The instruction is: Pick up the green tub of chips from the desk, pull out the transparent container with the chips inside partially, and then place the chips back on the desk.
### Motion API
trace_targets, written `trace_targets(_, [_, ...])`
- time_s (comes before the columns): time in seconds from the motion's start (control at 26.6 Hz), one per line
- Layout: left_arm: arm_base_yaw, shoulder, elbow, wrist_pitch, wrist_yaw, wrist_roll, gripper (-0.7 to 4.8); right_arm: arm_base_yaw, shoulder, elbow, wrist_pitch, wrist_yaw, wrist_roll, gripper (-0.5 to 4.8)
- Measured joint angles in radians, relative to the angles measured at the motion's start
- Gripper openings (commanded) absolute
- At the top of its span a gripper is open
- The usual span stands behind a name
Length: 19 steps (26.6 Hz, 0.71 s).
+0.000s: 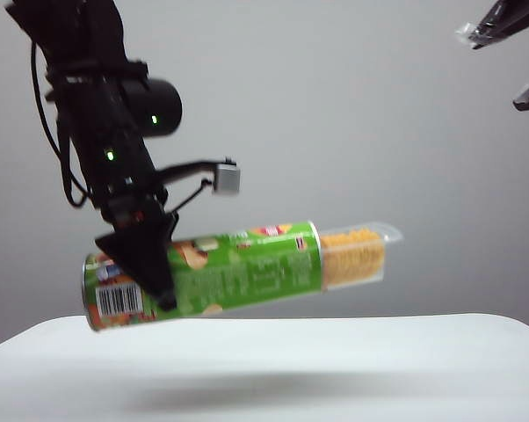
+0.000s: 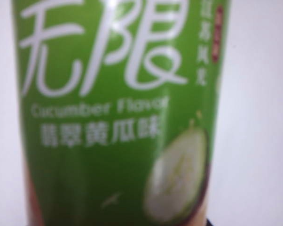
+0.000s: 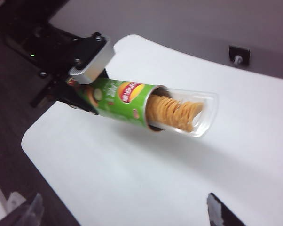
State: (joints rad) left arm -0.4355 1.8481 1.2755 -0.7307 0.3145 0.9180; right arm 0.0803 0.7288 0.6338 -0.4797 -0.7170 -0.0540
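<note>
The desk (image 1: 264, 360) lies below, white and bare. The green tub of chips (image 1: 203, 272) hangs above it, near level, clamped by the left gripper (image 1: 146, 255) close to its barcode end. The transparent container (image 1: 361, 255) protrudes from the far end, the chips (image 1: 352, 258) visible inside. The right gripper (image 1: 510, 57) sits high at the upper right, jaws spread, well apart from the tub.

Long bright-green cylindrical chip can (image 2: 118, 113): both ends cut off in the left wrist view; print blurred.
Left gripper (image 1: 150, 264): fingertips indistinct against the can; absent from its own wrist view.
Right gripper (image 1: 510, 57): cut off at the exterior view's edge.
Barcode label (image 1: 119, 301): digits unreadable.
</note>
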Motion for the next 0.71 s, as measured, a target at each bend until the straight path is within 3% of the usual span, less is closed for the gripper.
trace_targets(0.71, [0.0, 0.175, 0.0, 0.064, 0.03, -0.113, 2.56, 0.0, -0.008, 0.0, -0.057, 0.003, -0.019, 4.79])
